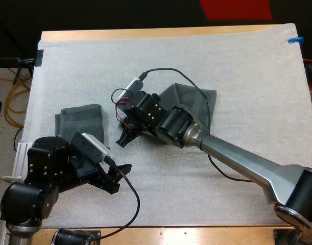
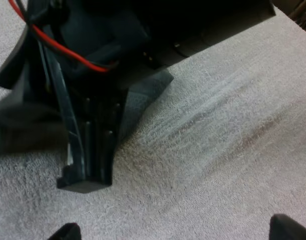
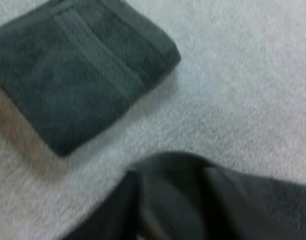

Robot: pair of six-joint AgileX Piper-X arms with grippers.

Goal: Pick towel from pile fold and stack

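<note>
A folded dark grey-green towel (image 1: pixel 79 117) lies at the mat's left; the right wrist view looks down on the folded towel (image 3: pixel 77 65). A second, loosely spread towel (image 1: pixel 194 99) lies at mid-mat, partly under my right arm. My right gripper (image 1: pixel 126 139) hovers between the two towels, pointing toward the front left. In the left wrist view, the right gripper (image 2: pixel 85 165) points down well above the mat with a towel corner (image 2: pixel 147 87) just behind it. My left gripper (image 1: pixel 117 178) is open at the front left, its fingertips (image 2: pixel 67 233) wide apart over bare mat.
The white mat (image 1: pixel 247 66) covers most of the wooden table, with free room on its right and far sides. A blurred dark shape (image 3: pixel 208 200) lies close to the right wrist camera.
</note>
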